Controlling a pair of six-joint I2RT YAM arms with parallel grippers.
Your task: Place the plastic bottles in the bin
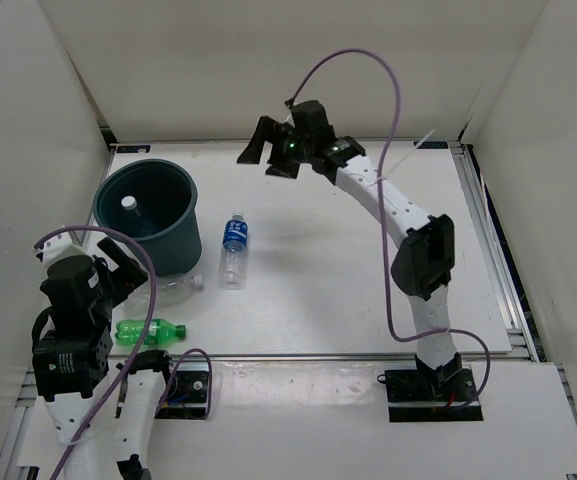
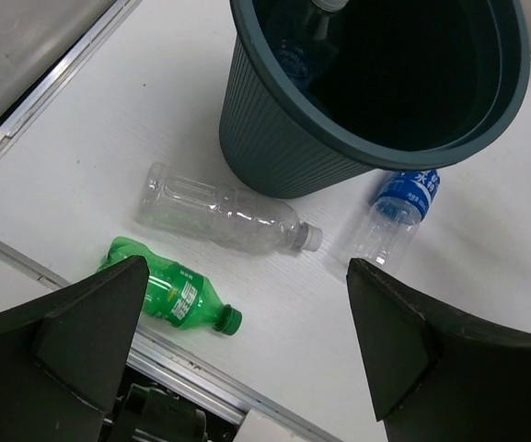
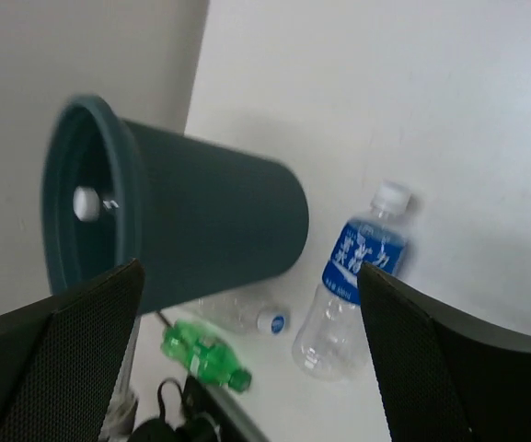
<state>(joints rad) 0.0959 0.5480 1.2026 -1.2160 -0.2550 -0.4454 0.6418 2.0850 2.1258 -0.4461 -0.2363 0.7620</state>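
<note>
The teal-grey bin (image 1: 183, 240) stands at the table's left and holds one white-capped bottle (image 1: 129, 204). A blue-labelled bottle (image 1: 234, 247) lies to the right of the bin. A plain clear bottle (image 1: 178, 288) lies at the bin's near side, and a green bottle (image 1: 151, 331) lies near the front edge. My left gripper (image 1: 108, 262) is open and empty, above the table left of the clear bottle (image 2: 221, 214) and green bottle (image 2: 171, 292). My right gripper (image 1: 261, 152) is open and empty, high over the far middle, facing the bin (image 3: 219, 226) and the blue-labelled bottle (image 3: 352, 281).
White walls enclose the table on the left, back and right. A metal rail (image 1: 488, 215) runs along the table's right edge and another along the front (image 2: 191, 373). A purple cable (image 1: 353, 60) loops above the right arm.
</note>
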